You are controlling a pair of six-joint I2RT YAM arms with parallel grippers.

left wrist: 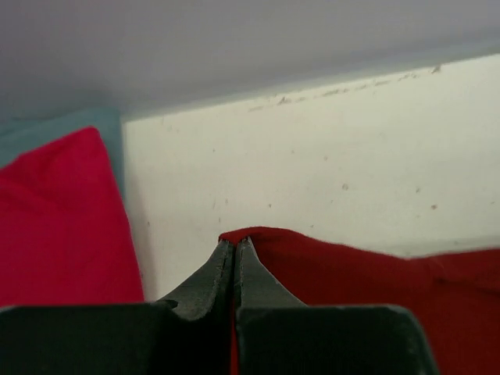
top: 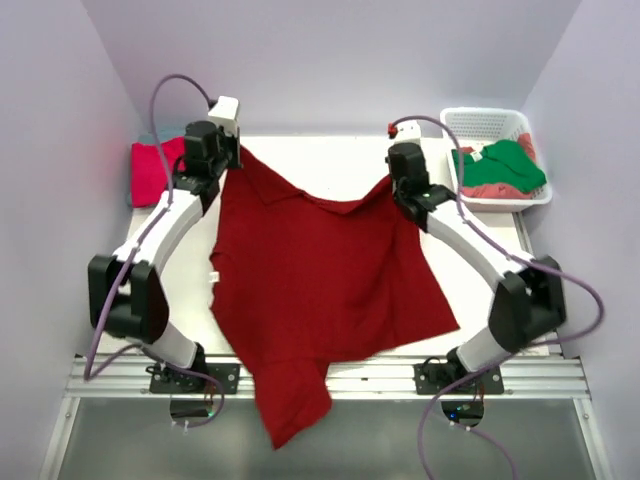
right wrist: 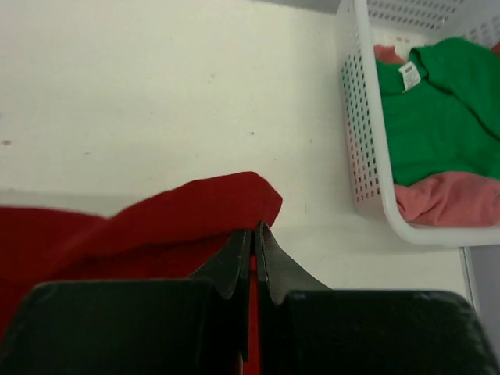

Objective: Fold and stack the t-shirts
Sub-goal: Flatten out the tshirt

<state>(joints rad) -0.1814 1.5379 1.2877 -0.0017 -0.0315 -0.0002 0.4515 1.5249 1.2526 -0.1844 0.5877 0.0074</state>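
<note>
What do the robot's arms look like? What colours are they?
The left arm and right arm both have smooth white tube-shaped links joined by chunky black joints. A thin purple cable loops along each one. The left gripper and right gripper are black, each with two fingers that narrow to thin tips. I can't see any writing on them.

basket (top: 485, 124): white plastic lattice, at the far right corner of the tabletop (top: 320, 165), close by the right wall | tabletop: off-white, matt, small dark specks and scuffs near its far edge | walls (top: 330, 60): pale lilac, on three sides | rail (top: 350, 378): bare aluminium frame along the near edge
</note>
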